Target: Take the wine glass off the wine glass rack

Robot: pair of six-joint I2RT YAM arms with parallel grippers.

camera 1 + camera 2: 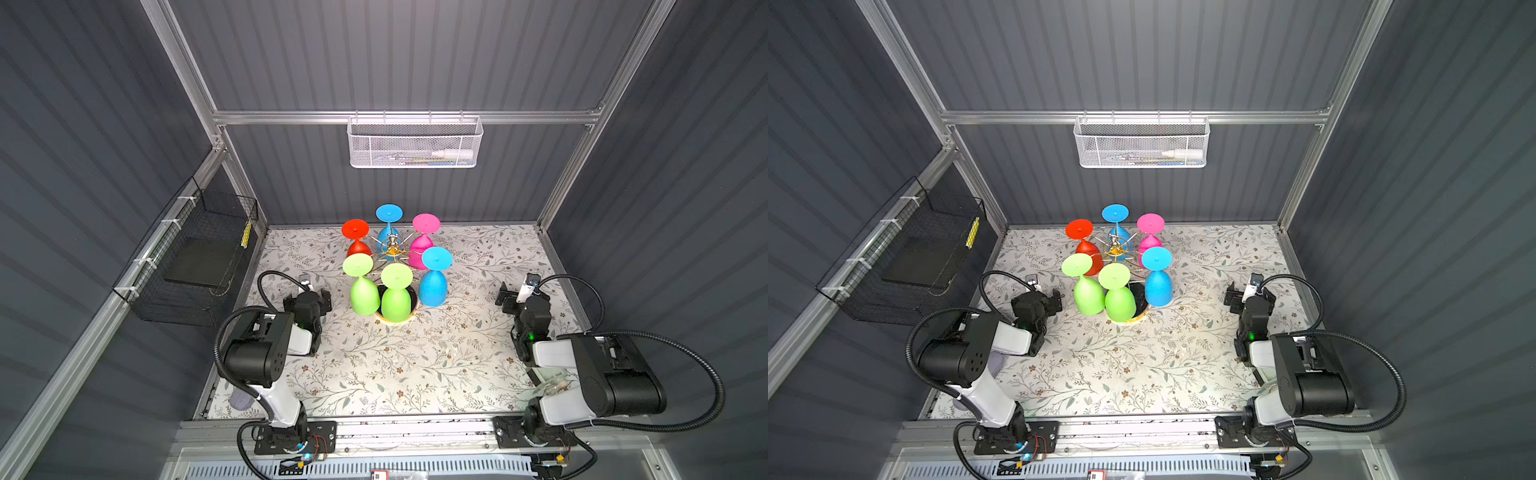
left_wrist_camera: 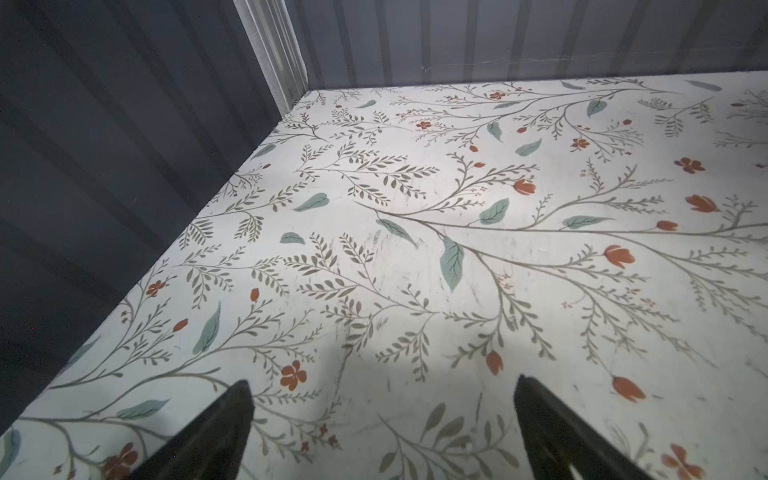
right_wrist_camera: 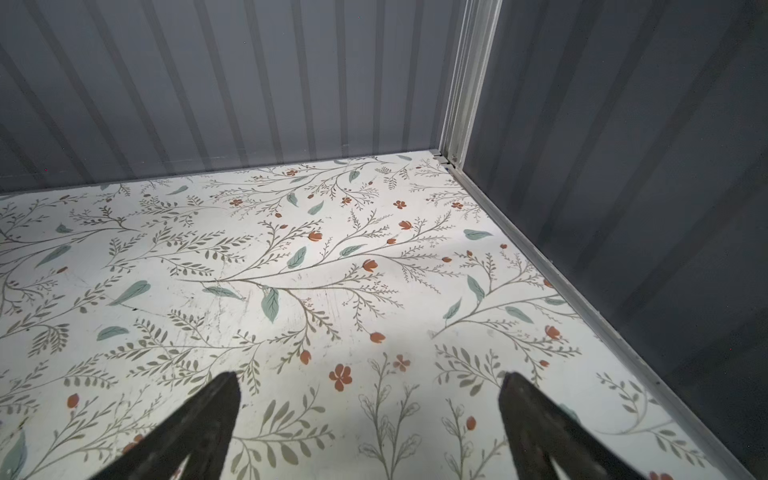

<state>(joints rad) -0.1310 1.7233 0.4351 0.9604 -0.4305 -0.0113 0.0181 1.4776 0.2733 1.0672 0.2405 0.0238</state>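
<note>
Okay, left gripper (image 2: 384, 384) and right gripper (image 3: 370, 376) both gape wide, empty. Nearer blue wine glass (image 1: 433, 289) hangs inverted off wine glass rack (image 1: 392, 250); likely light, slick, rigid, so grip the bowl.

Support surface: a flat white tabletop printed with grey-green sprigs, teal leaves and orange-red flowers (image 1: 415, 365), enclosed at the back and both sides by dark grey ribbed walls (image 1: 374, 62). Fine dark scuffs mark the print in both wrist views. Standing directly on it: the gold wire wine glass rack (image 1: 392, 248), resting on its round black gold-rimmed base (image 1: 412, 296), back of centre, apart from every wall.
</note>
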